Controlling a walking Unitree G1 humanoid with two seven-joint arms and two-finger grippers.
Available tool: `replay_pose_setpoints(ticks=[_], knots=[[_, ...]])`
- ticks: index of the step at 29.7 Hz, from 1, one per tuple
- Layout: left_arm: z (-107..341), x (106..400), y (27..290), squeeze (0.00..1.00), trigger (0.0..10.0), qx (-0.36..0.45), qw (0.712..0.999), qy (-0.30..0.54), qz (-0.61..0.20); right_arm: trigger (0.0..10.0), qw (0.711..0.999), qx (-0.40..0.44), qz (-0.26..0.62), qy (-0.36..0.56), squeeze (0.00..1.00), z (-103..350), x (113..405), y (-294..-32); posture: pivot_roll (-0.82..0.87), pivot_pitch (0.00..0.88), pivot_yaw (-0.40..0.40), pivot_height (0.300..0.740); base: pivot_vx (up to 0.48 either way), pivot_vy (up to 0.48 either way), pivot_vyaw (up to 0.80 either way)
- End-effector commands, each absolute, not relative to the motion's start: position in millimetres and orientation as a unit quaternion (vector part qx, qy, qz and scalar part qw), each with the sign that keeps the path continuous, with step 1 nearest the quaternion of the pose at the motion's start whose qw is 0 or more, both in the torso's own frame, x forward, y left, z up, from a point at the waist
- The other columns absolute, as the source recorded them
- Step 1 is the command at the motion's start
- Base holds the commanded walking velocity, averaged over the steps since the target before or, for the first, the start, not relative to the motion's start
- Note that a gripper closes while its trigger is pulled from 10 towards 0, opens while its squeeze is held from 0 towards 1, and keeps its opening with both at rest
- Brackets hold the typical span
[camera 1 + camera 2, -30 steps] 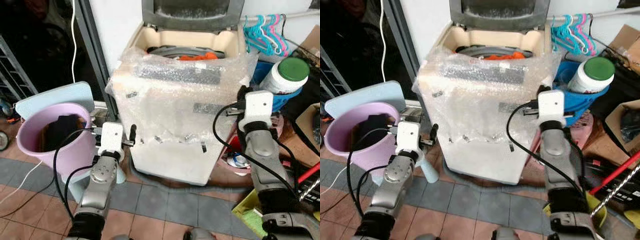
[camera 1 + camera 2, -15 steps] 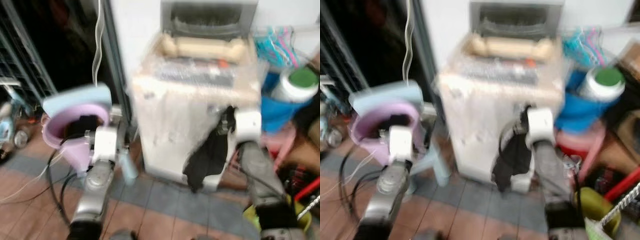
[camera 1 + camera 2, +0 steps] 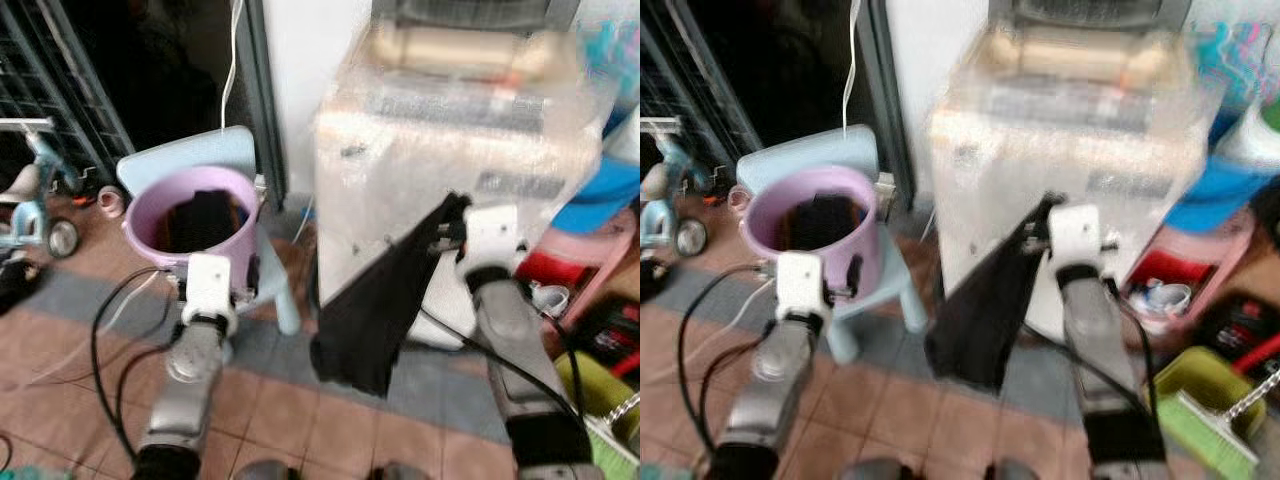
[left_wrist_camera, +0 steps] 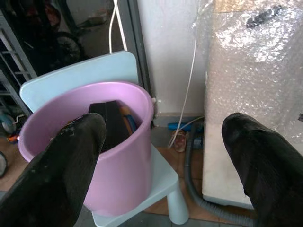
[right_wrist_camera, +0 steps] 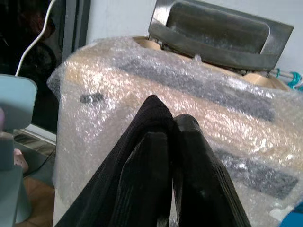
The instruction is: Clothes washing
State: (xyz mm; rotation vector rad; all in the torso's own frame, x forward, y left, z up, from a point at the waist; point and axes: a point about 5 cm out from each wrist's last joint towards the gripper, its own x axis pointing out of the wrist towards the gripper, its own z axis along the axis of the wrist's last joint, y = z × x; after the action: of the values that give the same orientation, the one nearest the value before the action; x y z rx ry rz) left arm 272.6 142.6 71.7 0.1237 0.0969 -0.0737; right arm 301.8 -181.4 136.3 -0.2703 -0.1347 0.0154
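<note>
A washing machine (image 3: 455, 150) wrapped in bubble wrap is seen against the white wall, its lid (image 5: 218, 33) raised at the back. The head views are blurred, so fine detail on the machine's top cannot be made out.

A black garment (image 3: 385, 300) is held up in front of the machine by the right gripper (image 5: 175, 142). Its jaws are clamped together on the cloth's upper corner, and the rest of the cloth hangs down and to the robot's left, clear of the tiled floor (image 3: 80, 330).

To the left of the machine, a pink bucket (image 4: 125, 165) is set on a pale blue stool (image 4: 161, 184) beside a dark doorway. Dark clothing (image 4: 111, 125) is seen inside the bucket, with something orange beside it that cannot be identified.

The left gripper (image 4: 161, 156) is held low in front of the stool, pointed toward the bucket. Its jaws are spread wide apart, and nothing is held between them.

A grey hose (image 4: 199, 201) is seen on the floor at the foot of the machine, and a white cable (image 4: 191, 80) hangs down the wall between bucket and machine. A green dustpan with a brush (image 3: 1200, 415) lies on the floor to the robot's right.
</note>
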Motion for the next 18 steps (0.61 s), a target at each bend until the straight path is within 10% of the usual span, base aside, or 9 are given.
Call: replay_pose_setpoints(ticks=[1, 18], knots=[[74.9, 275.0, 147.1, 0.0, 10.0, 0.063, 0.997, 0.041, -0.035, 10.0, 0.984, -0.144, 0.001, -0.108, 0.0, 159.7, 310.3, -184.5, -0.06, 0.0, 0.04, 0.74, 0.326, 0.0, 0.0], [76.6, 278.9, 143.9, 0.0, 10.0, 0.052, 0.997, 0.032, -0.052, 10.0, 0.989, -0.129, 0.006, -0.066, 0.0, 136.4, 295.9, -179.9, -0.06, 0.0, 0.038, 0.74, 0.459, 0.0, -0.05]])
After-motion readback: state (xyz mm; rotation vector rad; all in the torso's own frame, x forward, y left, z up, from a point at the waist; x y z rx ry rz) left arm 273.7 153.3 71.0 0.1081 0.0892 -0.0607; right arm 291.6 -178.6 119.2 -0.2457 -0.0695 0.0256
